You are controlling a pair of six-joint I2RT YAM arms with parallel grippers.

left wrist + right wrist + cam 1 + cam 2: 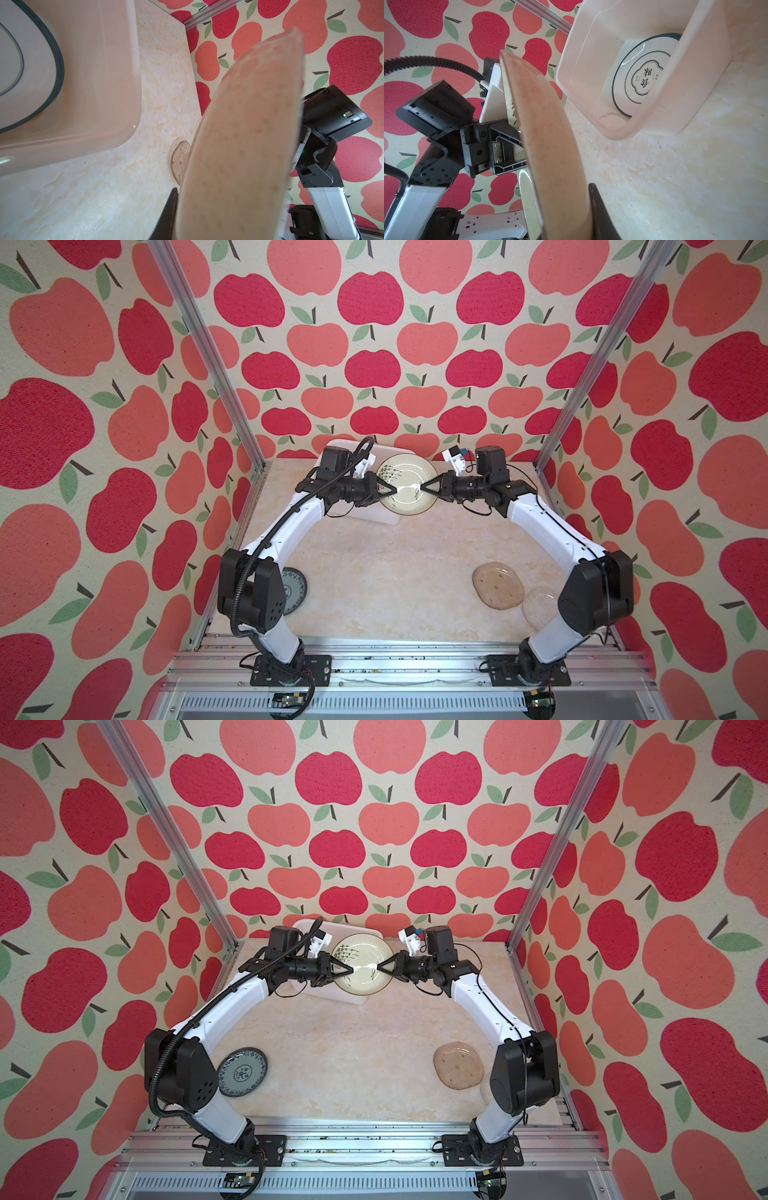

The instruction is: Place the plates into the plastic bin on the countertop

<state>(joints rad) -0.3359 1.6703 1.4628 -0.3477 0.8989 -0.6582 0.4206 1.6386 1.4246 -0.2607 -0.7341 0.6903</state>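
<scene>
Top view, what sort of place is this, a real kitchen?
Probably a staged robot test cell, not a kitchen: apple-print walls on aluminium rails, and a bolted-down left arm and right arm holding a cream plate.

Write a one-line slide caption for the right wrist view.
Cream plate seen edge-on above the countertop, left gripper on its far rim; plastic bin holds a green-rimmed plate.

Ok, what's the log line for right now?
left gripper: shut on cream plate | right gripper: shut on cream plate | cream plate: aloft beside plastic bin
</scene>
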